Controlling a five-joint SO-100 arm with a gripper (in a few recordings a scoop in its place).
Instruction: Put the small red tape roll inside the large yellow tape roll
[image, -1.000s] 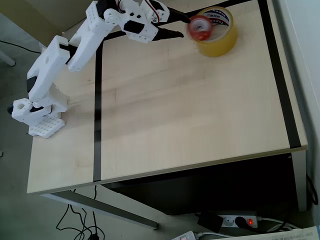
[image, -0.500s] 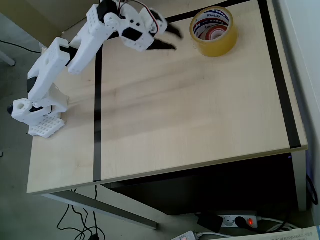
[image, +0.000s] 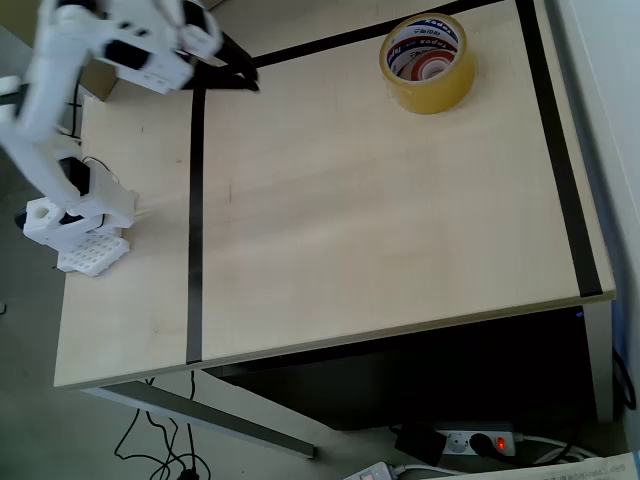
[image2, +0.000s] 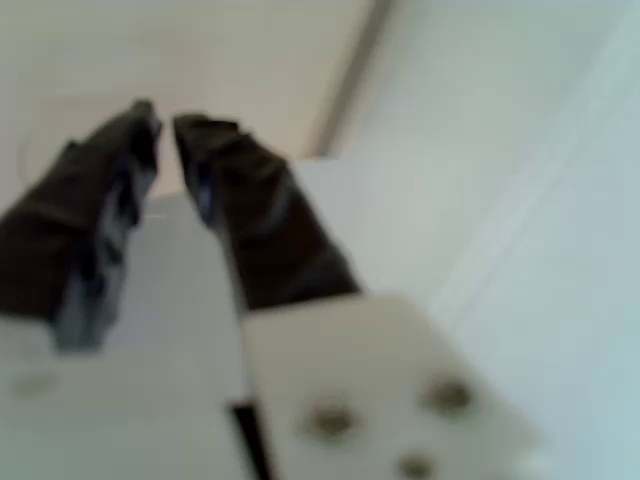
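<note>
Nothing appears left to be done: the small red tape roll (image: 432, 68) is seen inside the large yellow tape roll (image: 428, 88), while the gripper (image: 242, 76), fingers nearly pressed together and empty, is held well apart.

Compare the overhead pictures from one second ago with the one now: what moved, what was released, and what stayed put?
The end effector let go of the small red tape roll, which now lies inside the large yellow tape roll. The arm then pulled back toward the picture's upper left, its fingers nearly closed and empty. The yellow roll and the table stayed put.
</note>
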